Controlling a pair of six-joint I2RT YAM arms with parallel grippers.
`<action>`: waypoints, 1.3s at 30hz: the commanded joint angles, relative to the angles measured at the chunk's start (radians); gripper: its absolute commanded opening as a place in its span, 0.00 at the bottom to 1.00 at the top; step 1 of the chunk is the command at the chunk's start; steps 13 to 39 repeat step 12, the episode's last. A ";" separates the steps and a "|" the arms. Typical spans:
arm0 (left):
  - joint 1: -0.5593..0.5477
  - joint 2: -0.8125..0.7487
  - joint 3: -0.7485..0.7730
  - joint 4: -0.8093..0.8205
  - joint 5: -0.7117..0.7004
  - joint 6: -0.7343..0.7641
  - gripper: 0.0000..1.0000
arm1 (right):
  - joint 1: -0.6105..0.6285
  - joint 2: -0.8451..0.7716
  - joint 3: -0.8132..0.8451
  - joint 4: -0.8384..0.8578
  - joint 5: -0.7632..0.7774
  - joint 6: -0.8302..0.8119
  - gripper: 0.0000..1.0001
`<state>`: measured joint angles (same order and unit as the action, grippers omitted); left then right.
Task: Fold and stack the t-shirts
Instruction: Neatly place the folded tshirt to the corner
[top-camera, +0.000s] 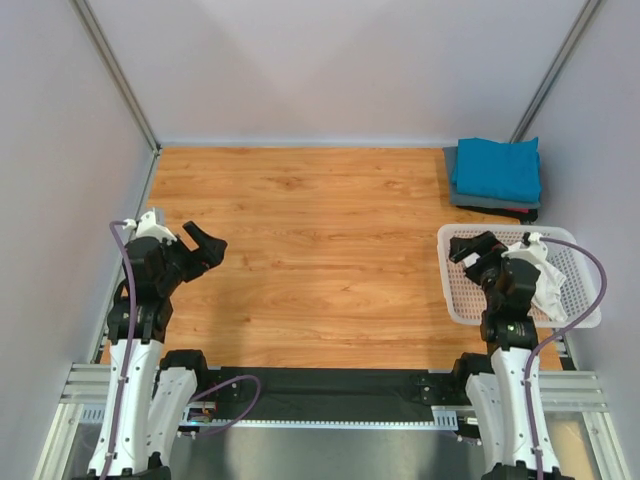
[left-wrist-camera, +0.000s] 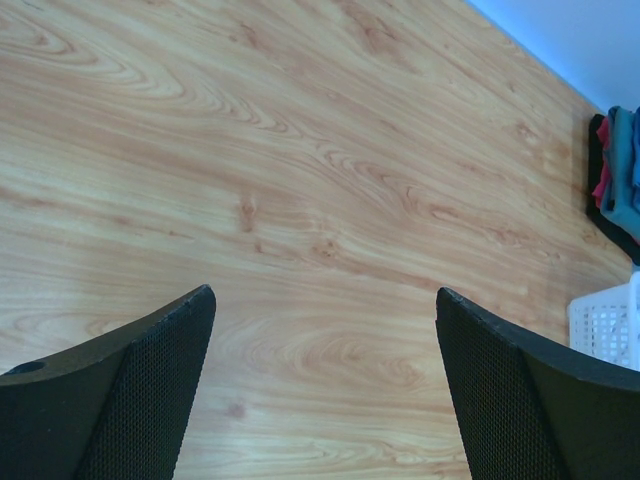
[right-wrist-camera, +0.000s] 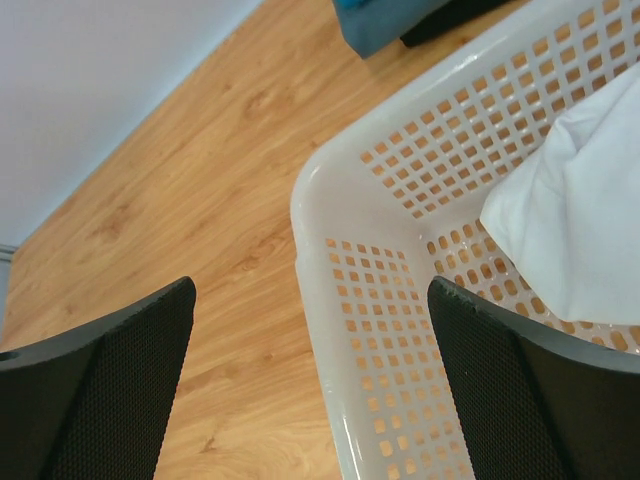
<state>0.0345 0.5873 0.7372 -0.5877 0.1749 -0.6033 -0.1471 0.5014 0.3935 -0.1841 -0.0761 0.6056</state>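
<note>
Seen from above, the left gripper (top-camera: 207, 243) hangs over the wooden table (top-camera: 320, 260) at about 9 o'clock, close to the left edge. Its fingers (left-wrist-camera: 150, 390) stand wide apart with only bare wood between them, and they hold nothing.

The middle of the table carries nothing but wood grain.

At about 1 o'clock, in the far right corner, lies a folded pile. The teal-blue t-shirt (top-camera: 497, 167) is on top and the grey t-shirt (top-camera: 466, 198) is under it, showing along the left and near edges. A dark layer with a trace of red sits at the bottom near edge. The left wrist view catches this pile at its right border.

At about 4 o'clock, the white lattice basket (top-camera: 452, 300) sits against the right edge of the table, just near of the pile. The white t-shirt (top-camera: 545, 280) lies crumpled inside it, toward the right half. The right gripper (top-camera: 470, 255) hovers above the basket's left rim. Its fingers (right-wrist-camera: 520, 390) are spread open, one over the table and one over the basket floor, and they stand clear of the white cloth.
</note>
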 joint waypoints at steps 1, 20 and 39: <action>0.005 0.008 0.011 0.042 0.012 -0.016 0.97 | 0.000 0.078 0.054 0.034 -0.019 0.000 1.00; 0.005 0.042 0.024 0.042 -0.003 -0.013 0.97 | 0.000 0.127 0.116 0.023 -0.031 -0.079 1.00; 0.005 0.042 0.024 0.042 -0.003 -0.013 0.97 | 0.000 0.127 0.116 0.023 -0.031 -0.079 1.00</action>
